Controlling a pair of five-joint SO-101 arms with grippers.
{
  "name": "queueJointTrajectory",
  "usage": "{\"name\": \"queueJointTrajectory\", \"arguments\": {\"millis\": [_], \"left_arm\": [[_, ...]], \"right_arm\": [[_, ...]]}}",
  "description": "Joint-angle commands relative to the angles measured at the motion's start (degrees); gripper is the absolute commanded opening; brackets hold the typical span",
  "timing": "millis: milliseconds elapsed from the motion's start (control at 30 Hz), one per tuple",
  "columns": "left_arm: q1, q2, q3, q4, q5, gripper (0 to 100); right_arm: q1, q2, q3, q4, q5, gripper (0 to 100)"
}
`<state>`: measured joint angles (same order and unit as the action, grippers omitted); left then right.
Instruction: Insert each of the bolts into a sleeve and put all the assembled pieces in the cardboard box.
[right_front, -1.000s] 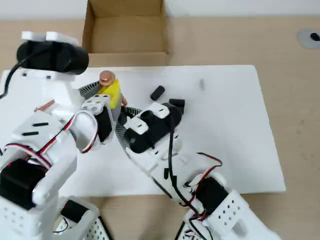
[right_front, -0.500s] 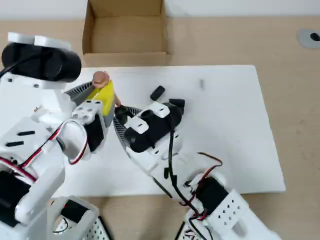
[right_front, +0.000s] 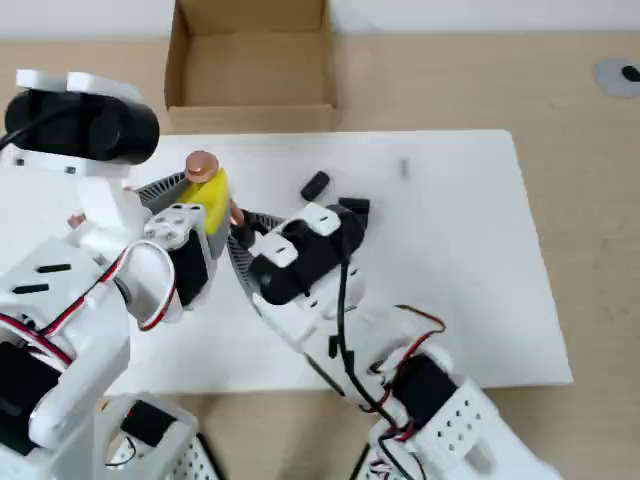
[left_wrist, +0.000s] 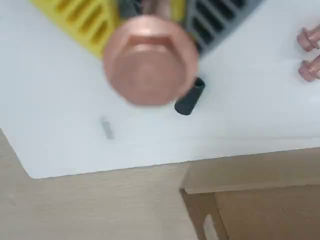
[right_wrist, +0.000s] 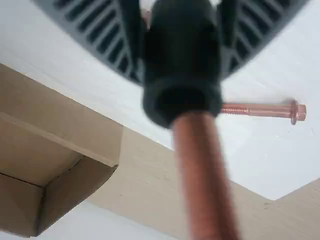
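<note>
The left gripper (right_front: 197, 190), one jaw yellow and one grey, is clamped on a copper-coloured hex-head metal bolt (left_wrist: 150, 60). The bolt's head is turned towards the brown cardboard box (right_front: 250, 118). Just beyond it, on the side away from the box, the right gripper (right_front: 243, 238) is closed around a short black cylindrical sleeve (right_wrist: 180, 65). In the right wrist view the bolt's shank meets the sleeve's open end. Whether the tip is already inside I cannot tell.

Over the last second the left arm has drawn back sideways and tipped the bolt. Its head now sits slightly farther from the box and its tip has come down to the sleeve. The right arm has barely moved. I judge that the lining-up is done and the push-in is starting. The head is still well apart from the sleeve, so most of the insertion remains.

Farther out, a loose black sleeve (right_front: 314, 185) lies on the white board (right_front: 450, 250), nearer the box than the right gripper is. A loose copper bolt (right_wrist: 265, 110) lies on the board too. Judging by its bare floor, no assembled piece has reached the box yet.
</note>
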<state>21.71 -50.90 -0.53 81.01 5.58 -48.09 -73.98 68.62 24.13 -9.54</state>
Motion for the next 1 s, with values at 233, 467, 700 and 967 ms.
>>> {"name": "queueJointTrajectory", "arguments": {"millis": [233,467,700,967], "left_arm": [[0.79,0.13,-0.35,0.18,2.55,1],[0.79,0.13,-0.35,0.35,2.55,1],[0.79,0.22,-0.35,2.99,4.04,1],[0.7,0.22,-0.35,3.08,3.69,1]], "right_arm": [[0.84,-0.92,-0.31,-1.76,-0.35,1.0],[0.75,-0.92,-0.31,-1.76,-0.26,1.0],[0.75,-0.92,-0.31,-1.76,-0.26,1.0],[0.75,-0.92,-0.31,-1.76,-0.35,1.0]]}}
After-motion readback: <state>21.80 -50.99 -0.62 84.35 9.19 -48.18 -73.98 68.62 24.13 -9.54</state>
